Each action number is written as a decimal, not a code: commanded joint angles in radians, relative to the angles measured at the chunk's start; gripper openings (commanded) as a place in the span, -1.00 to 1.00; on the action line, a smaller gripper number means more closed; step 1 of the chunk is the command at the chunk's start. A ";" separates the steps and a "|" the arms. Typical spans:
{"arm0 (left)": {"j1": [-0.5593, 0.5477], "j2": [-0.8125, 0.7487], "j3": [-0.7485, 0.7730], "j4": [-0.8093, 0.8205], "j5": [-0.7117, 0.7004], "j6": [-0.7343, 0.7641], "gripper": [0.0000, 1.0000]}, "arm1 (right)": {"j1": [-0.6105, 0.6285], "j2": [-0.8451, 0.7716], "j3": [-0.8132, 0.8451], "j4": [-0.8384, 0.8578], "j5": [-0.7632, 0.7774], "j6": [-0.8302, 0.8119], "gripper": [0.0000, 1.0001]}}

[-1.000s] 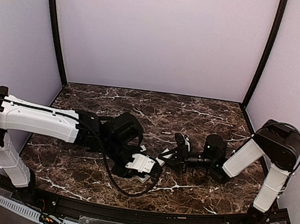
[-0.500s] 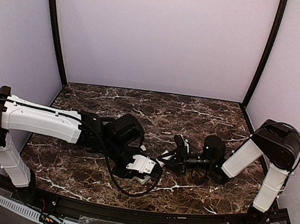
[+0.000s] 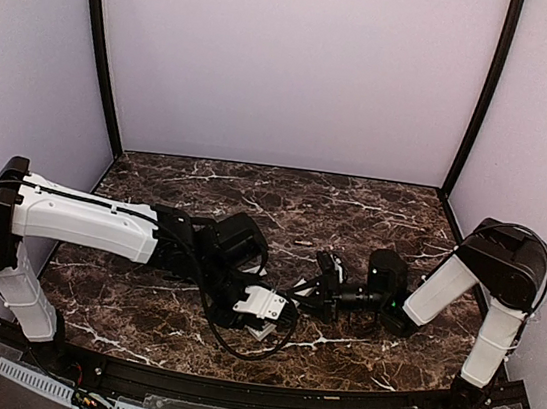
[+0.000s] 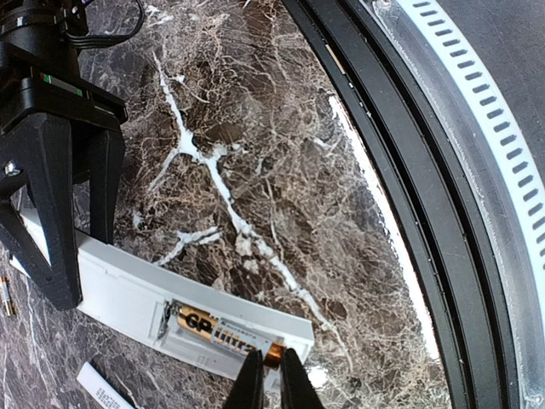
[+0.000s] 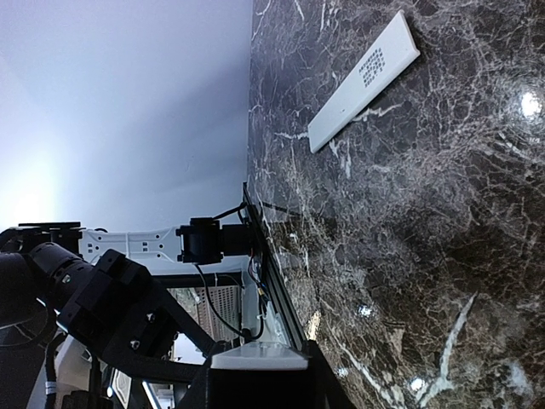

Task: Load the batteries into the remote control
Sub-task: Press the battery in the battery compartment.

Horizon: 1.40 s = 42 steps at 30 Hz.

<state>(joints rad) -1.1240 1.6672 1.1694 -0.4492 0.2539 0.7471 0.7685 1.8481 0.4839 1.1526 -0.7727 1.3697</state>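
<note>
remote control [image 4: 128, 294] lies on the marble table [image 4: 255, 128], back open, with a battery [image 4: 217, 332] in its bay. right gripper [image 4: 83, 268] is clamped on the remote's other end. left gripper [image 4: 271, 379], jaws almost together, sits at the battery's copper tip. flat white strip [image 5: 366, 81] lies apart from the remote.

1 remote ctrl [image 4: 128, 298], 2 batteries [image 4: 217, 332], 1 flat white strip [image 5: 364, 81].

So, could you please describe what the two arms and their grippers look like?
The left arm and right arm have white link shells and black joints. A loose black cable loops from the left arm. The left gripper and right gripper are black with tapered fingers.
</note>
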 commanded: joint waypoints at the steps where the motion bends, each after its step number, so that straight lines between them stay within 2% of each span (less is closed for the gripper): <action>1: 0.018 0.057 0.014 0.091 -0.067 -0.008 -0.86 | 0.061 -0.026 0.049 0.562 -0.105 0.067 -1.00; 12: 0.018 0.006 -0.038 0.099 -0.086 0.003 -0.86 | 0.060 -0.048 0.029 0.561 -0.103 0.045 -1.00; 28: -0.011 -0.063 -0.070 0.047 -0.086 0.009 -0.84 | 0.015 -0.027 -0.020 0.560 -0.023 0.076 -1.00; 42: -0.013 -0.077 -0.074 0.034 -0.117 0.003 -0.74 | -0.001 -0.032 -0.039 0.561 -0.010 0.086 -1.00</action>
<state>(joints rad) -1.1374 1.6135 1.1225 -0.4011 0.1776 0.7479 0.7654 1.8477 0.4446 1.2266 -0.7395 1.4197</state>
